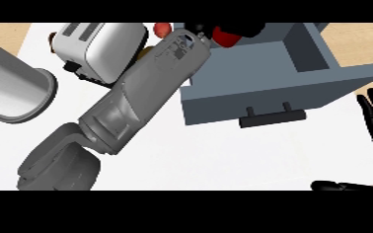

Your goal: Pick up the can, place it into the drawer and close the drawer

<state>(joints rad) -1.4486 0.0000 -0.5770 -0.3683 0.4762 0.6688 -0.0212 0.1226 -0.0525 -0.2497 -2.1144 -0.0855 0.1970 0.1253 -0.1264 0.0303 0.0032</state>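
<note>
The red can (229, 37) shows at the top centre, over the back left corner of the open grey-blue drawer (331, 61). My left hand (246, 28) is curled round the can and hides most of it; the grey left forearm (149, 91) runs to it from the lower left. The drawer is pulled out, with its dark handle (273, 119) on the front wall facing me. My right hand (365, 112) rests open at the right edge, fingers straight, apart from the drawer.
A silver toaster (98, 47) stands at the upper left. A large grey cylinder (22, 91) sits at the left edge. A small red round thing (162, 28) and a tan thing (146, 53) lie between the toaster and my forearm.
</note>
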